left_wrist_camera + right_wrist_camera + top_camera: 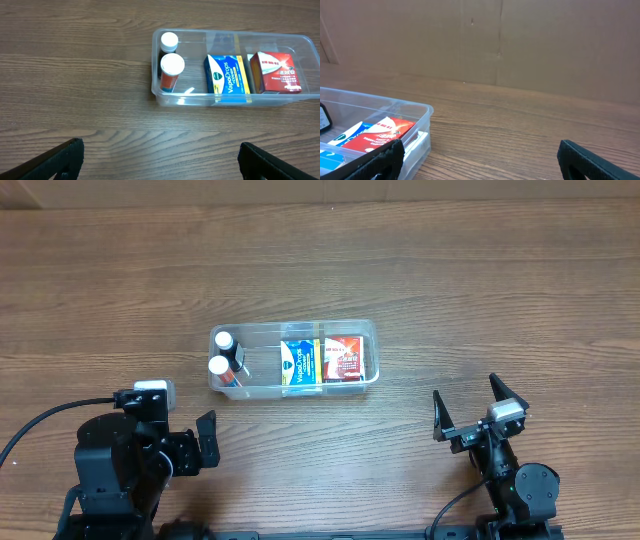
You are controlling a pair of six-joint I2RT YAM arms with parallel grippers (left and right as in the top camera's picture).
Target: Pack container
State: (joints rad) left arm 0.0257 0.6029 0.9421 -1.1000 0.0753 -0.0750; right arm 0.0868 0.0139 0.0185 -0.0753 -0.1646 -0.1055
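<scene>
The clear container sits mid-table. It holds two white-capped bottles at its left end, a blue and yellow box in the middle and a red box at its right end. In the left wrist view the container lies ahead with the bottles, blue box and red box inside. My left gripper is open and empty, near the container's front left. My right gripper is open and empty, to the container's right.
A brown cardboard wall stands along the table's far edge. The wooden table is bare around the container.
</scene>
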